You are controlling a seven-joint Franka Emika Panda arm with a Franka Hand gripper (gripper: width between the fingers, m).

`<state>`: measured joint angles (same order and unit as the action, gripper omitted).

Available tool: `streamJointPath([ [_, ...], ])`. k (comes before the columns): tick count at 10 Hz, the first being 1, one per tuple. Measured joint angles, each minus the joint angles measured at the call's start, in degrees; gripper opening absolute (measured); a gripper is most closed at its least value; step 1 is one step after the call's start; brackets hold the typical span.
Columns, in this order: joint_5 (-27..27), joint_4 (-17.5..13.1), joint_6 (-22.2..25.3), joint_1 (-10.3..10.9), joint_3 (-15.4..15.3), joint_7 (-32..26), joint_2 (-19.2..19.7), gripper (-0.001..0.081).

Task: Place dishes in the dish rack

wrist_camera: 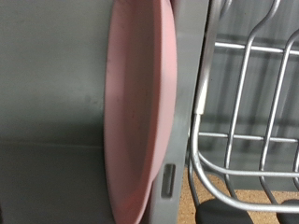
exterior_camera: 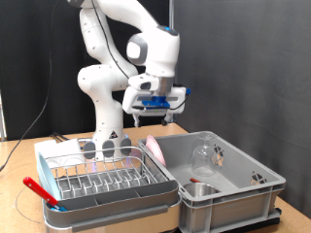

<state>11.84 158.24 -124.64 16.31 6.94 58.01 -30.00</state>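
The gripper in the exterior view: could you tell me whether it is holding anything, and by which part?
Nothing is held: the gripper hangs above the pink plate, apart from it, with nothing between its fingers.

A pink plate [wrist_camera: 138, 103] stands on its edge against a grey bin wall [wrist_camera: 51, 103], just beside the wire rack [wrist_camera: 245, 112].

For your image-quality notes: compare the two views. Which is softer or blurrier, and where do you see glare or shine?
Exterior view: evenly lit and fairly sharp; the gripper hangs above the pink plate, and the clear glass in the grey bin shows pale highlights. Wrist view: very close and soft, the pink plate running down the middle of the frame with blurred edges; the dish rack wires carry bright sheen.
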Motion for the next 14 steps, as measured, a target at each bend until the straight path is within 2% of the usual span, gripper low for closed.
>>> streamJointPath([
  [3,2.13,1.78,-5.62,-0.69,-0.20,2.72,3.40,0.0808],
  [9,4.00,1.82,-12.97,-1.39,-0.26,5.08,10.28,0.0808],
  [10,4.00,1.81,-13.18,-1.35,-0.26,5.09,10.67,0.0721],
  [11,3.97,1.80,-13.18,-1.32,-0.26,5.09,10.71,0.0721],
  [12,3.88,1.80,-13.19,-1.30,-0.26,5.08,10.71,0.0586],
  [13,3.80,1.79,-13.21,-1.28,-0.26,5.08,10.71,0.0586],
  [14,3.74,1.76,-13.24,-1.28,-0.26,5.08,10.71,0.0412],
])
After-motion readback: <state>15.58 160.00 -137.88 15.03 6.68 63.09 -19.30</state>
